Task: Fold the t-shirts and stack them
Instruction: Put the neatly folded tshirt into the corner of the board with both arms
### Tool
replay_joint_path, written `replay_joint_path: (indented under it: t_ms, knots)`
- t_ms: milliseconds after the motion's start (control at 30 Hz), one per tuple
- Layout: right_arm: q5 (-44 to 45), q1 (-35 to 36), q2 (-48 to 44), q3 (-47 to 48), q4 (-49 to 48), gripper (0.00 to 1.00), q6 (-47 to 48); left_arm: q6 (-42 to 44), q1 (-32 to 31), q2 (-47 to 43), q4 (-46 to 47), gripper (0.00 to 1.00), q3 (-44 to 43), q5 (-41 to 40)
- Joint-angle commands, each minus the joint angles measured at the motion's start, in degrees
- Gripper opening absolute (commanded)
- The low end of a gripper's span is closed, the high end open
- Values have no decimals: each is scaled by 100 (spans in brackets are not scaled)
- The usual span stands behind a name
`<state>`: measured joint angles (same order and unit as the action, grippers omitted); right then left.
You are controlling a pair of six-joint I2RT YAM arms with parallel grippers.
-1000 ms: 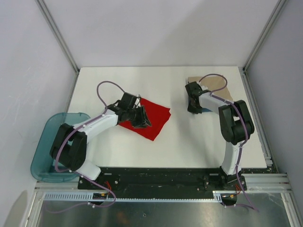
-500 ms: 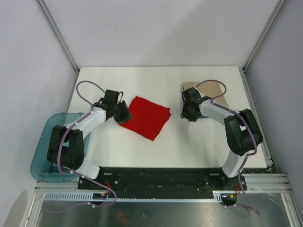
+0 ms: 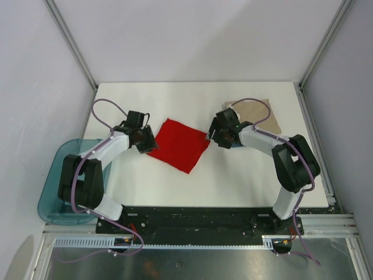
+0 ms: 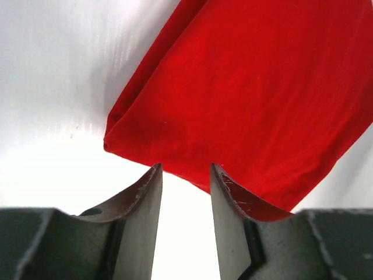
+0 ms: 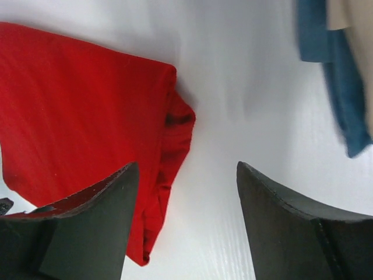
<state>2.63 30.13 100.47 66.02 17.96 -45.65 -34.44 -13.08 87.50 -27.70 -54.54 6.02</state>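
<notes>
The red t-shirt [image 3: 178, 144] lies folded flat in the middle of the table, filling much of the left wrist view [image 4: 250, 99]. My left gripper [image 3: 145, 140] sits at its left corner, open, with only bare table between the fingers [image 4: 185, 172]. My right gripper [image 3: 217, 135] hovers by the shirt's right corner, open wide [image 5: 186, 169], its left finger [image 5: 99, 221] over the folded red edge [image 5: 169, 146]. The tan t-shirt [image 3: 259, 114] lies at the back right. A dark blue t-shirt [image 5: 344, 87] shows beneath the tan one [image 5: 355, 17].
A translucent teal tub [image 3: 55, 186] hangs off the table's left near edge beside the left arm's base. Metal frame rails run along the table's sides [image 3: 315, 146]. Purple cables loop over both arms.
My left gripper drew back from over the red shirt to its left corner. My right gripper opened, left the tan and blue shirts and moved left to the red shirt's right corner.
</notes>
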Motion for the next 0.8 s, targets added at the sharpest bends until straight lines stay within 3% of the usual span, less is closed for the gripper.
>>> replay_joint_path:
  t_ms: [0, 267, 367, 667, 767]
  knots:
    - [-183, 129, 327, 122, -835, 73, -482, 177, 73, -390, -39, 43, 27, -127]
    - [-25, 223, 806, 199, -954, 74, -906, 239, 158, -565, -112, 43, 140, -104]
    - [-61, 214, 903, 206, -995, 68, -1021, 256, 195, -597, -131, 43, 153, -101]
    - [-183, -5, 1156, 305, -962, 17, -992, 286, 270, -707, -184, 43, 320, -135]
    - [-193, -145, 1299, 628, -901, 5, -603, 290, 271, -671, -186, 43, 424, -132]
